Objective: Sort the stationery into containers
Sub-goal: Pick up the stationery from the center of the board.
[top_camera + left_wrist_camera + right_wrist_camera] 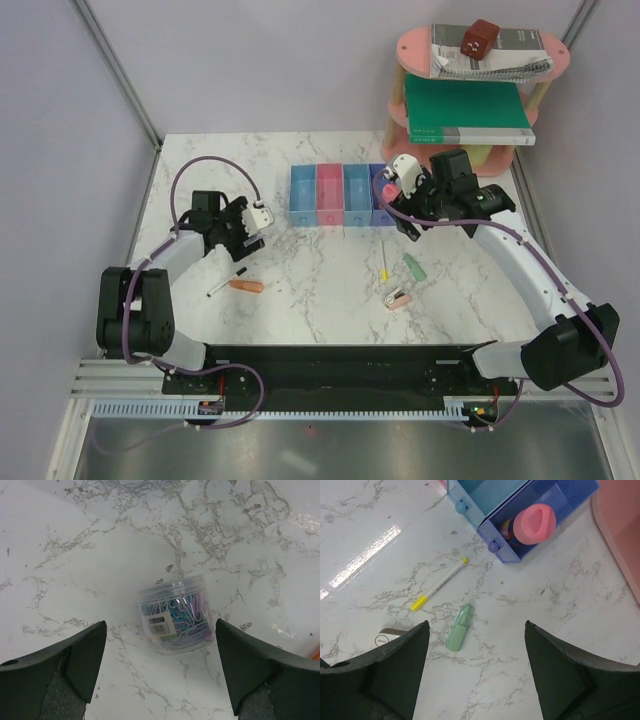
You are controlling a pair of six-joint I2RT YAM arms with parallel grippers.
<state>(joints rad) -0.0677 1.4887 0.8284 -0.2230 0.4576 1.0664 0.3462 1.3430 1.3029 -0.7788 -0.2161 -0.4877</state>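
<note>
Hovering, left gripper (161, 625) and right gripper (476, 625) both spread, empty. Beyond right fingers, yellow pen (440, 587) lies diagonal, far end toward blue bin (560, 522); green highlighter (459, 634) nearly parallel.

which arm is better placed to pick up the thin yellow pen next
Right. The open right gripper hangs near the thin yellow pen, by the dark blue plastic bin; the open left gripper is far off, above a clear jar of paper clips.

The clear round plastic jar of paper clips (176, 614) carries a white sticker (161, 626), its print too blurred to read; lettering on the thin white-and-yellow pen (440, 583) is illegible too.
</note>
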